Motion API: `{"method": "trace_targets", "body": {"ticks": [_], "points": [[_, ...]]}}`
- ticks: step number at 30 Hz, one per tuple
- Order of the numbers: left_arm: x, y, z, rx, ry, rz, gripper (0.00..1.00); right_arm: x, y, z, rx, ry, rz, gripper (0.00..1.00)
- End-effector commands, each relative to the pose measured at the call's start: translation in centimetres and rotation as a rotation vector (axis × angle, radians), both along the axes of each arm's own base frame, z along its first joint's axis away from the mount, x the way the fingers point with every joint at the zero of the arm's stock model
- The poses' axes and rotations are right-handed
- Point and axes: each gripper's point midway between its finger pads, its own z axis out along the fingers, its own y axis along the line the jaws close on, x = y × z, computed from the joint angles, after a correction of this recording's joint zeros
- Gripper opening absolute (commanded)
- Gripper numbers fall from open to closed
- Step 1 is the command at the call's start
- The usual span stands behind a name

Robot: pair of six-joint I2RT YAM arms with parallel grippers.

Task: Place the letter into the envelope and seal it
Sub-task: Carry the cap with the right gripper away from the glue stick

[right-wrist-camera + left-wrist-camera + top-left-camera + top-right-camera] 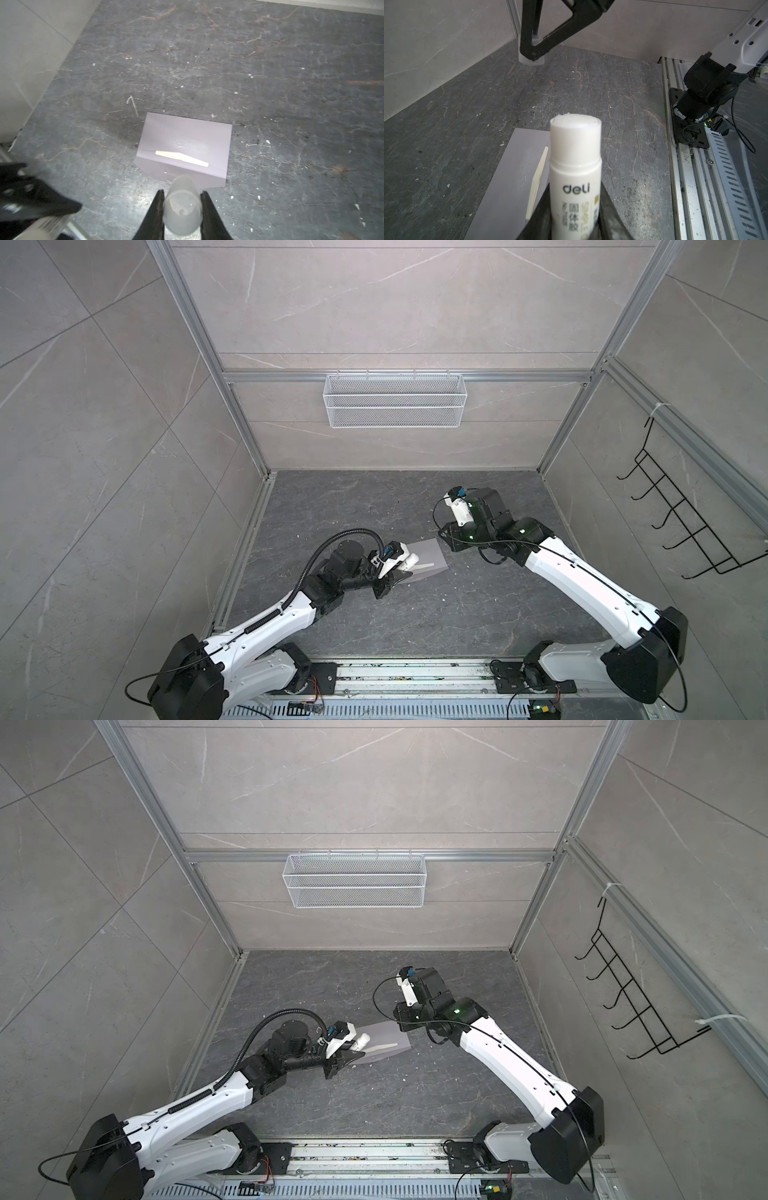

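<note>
Two grippers are loaded. The left gripper [575,194] has its fingers clamped on an uncapped white glue stick [575,158], whose tip hangs over the envelope [424,552] from the 8 o'clock side in a top view. The right gripper [182,192], at the envelope's 2 o'clock corner, pinches a translucent cap [182,207] between its fingers. The lavender-grey envelope lies flat near the middle of the dark table [374,506]. Only a thin tan strip of the letter [181,157] peeks from the envelope's opening; the rest is hidden.
</note>
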Motion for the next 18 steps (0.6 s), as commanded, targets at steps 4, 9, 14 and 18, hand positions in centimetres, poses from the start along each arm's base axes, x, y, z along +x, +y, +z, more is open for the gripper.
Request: {"method": "trace_targets", "body": {"ticks": [4, 9, 14, 18], "points": [[-0.2, -0.3, 2.0, -0.042, -0.039, -0.026, 0.00, 3.8, -3.1, -2.4, -0.101, 0.017, -0.090, 0.16], [-0.2, -0.2, 2.1, -0.044, -0.043, -0.023, 0.00, 7.0, -5.1, -5.0, -0.135, 0.049, -0.152, 0.16], [-0.3, -0.2, 2.1, -0.043, -0.042, -0.023, 0.00, 9.6, -6.5, -7.7, -0.138, 0.098, -0.197, 0.16], [-0.4, -0.2, 2.1, -0.044, -0.042, -0.023, 0.00, 11.5, -7.4, -9.6, -0.129, 0.132, -0.228, 0.15]]}}
